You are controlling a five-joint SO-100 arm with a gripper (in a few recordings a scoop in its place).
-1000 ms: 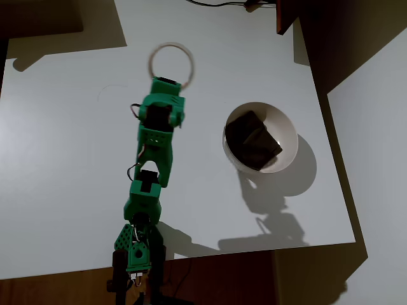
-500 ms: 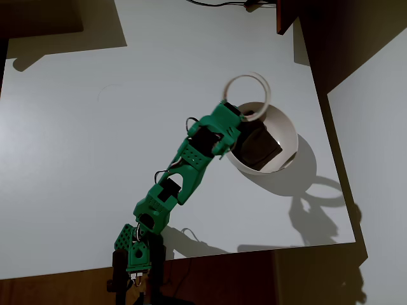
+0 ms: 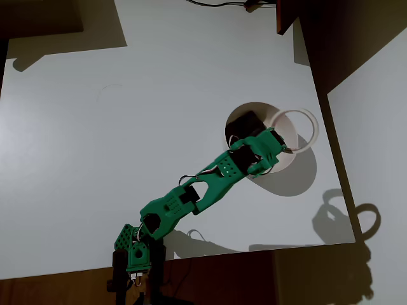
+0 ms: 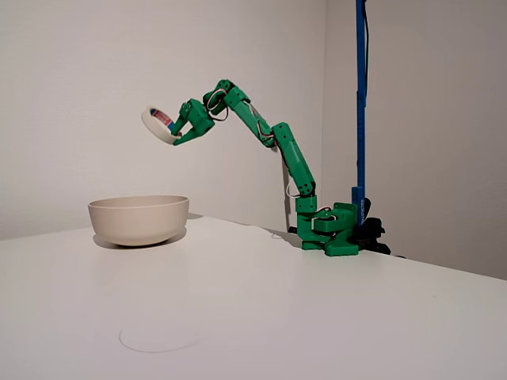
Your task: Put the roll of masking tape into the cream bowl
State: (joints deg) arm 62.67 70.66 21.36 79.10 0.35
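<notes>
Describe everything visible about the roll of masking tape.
The roll of masking tape is a thin off-white ring with a wide open centre and reddish marks on its inner core. It is held in the air, tilted, well above the cream bowl, pinched at one edge by the green end effector. In the overhead view it overlaps the bowl's right rim. Nothing else touches it.

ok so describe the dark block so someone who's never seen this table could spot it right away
Start from the white table and find the cream bowl near its right edge in the overhead view. The dark brown block lies inside that bowl, partly under the green arm. It is the one dark, square-cornered thing there, unlike the pale ring of masking tape held above in the tool.
</notes>
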